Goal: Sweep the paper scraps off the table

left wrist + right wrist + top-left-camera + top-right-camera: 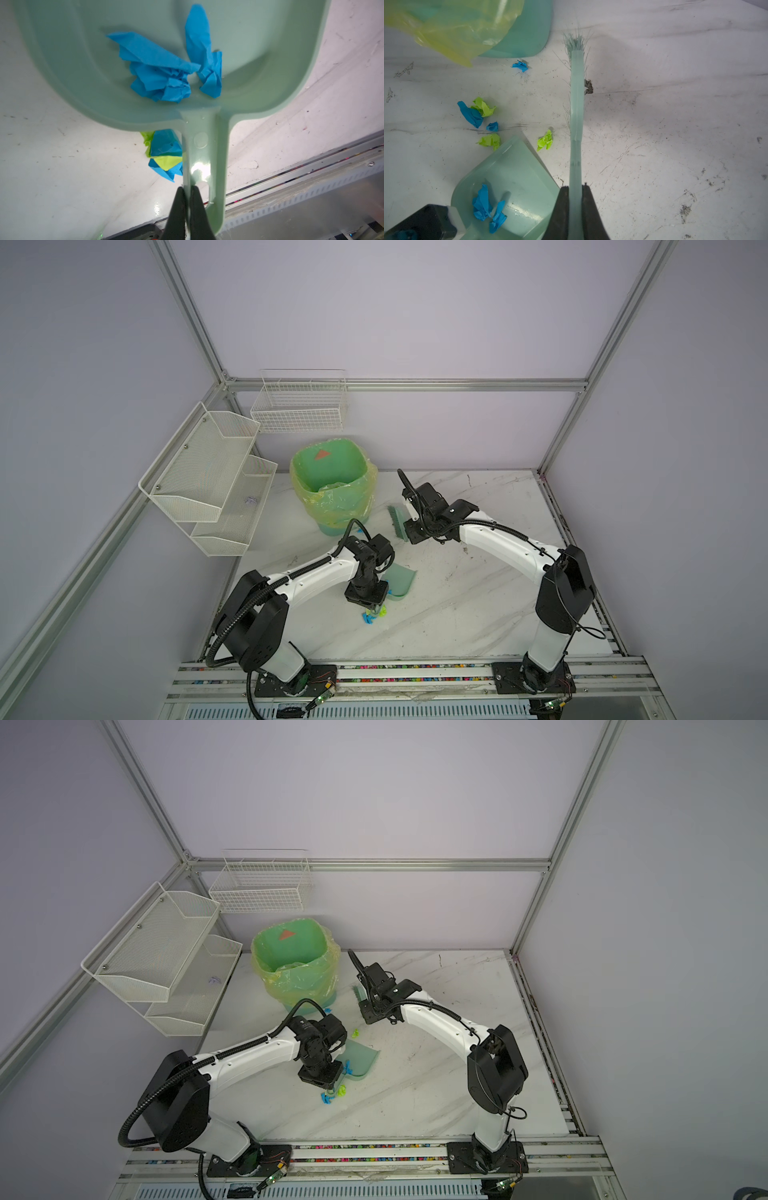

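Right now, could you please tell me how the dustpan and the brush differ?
The dustpan is a broad scoop; the brush is a narrow bar with bristles. The dustpan holds two blue paper scraps; the brush carries none. The left gripper pinches the dustpan's handle, the right gripper the brush's. Both are pale green plastic, each in a shut gripper.
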{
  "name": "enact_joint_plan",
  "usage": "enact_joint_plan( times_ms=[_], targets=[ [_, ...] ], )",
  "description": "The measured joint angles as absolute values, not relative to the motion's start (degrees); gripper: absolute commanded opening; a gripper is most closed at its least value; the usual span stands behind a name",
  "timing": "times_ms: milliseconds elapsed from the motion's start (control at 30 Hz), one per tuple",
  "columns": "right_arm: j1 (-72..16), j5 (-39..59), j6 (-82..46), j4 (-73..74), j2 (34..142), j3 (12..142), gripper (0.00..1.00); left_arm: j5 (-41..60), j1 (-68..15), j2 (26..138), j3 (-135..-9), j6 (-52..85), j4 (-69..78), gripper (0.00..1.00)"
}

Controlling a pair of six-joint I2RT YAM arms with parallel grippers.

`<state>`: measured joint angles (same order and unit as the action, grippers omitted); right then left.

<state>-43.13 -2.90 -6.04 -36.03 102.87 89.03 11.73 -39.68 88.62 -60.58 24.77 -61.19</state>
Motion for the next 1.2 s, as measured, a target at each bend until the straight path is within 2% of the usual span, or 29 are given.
enact_joint_plan(
  times_ms=[600,767,967,1200],
  targets=[
    [-45.3,0.8,-1.8,-35.2,106.5,89.3,0.0,15.3,-34.0,89.5,-60.7,22.9,-61.2,0.0],
    [-48.6,3.5,-2.6,-35.7,102.3,84.1,0.0,15.7,-33.2,89.5,-60.7,22.7,-61.1,0.0],
    [-49.6,6.4,-7.0,-37.3,90.1,79.9,0.0,15.9,-32.7,89.5,-60.7,22.7,-60.7,0.0],
    [-49.1,0.6,-12.8,-37.2,82.0,82.1,0.0,15.8,-32.6,89.4,-60.7,22.7,-60.6,0.0]
  ],
)
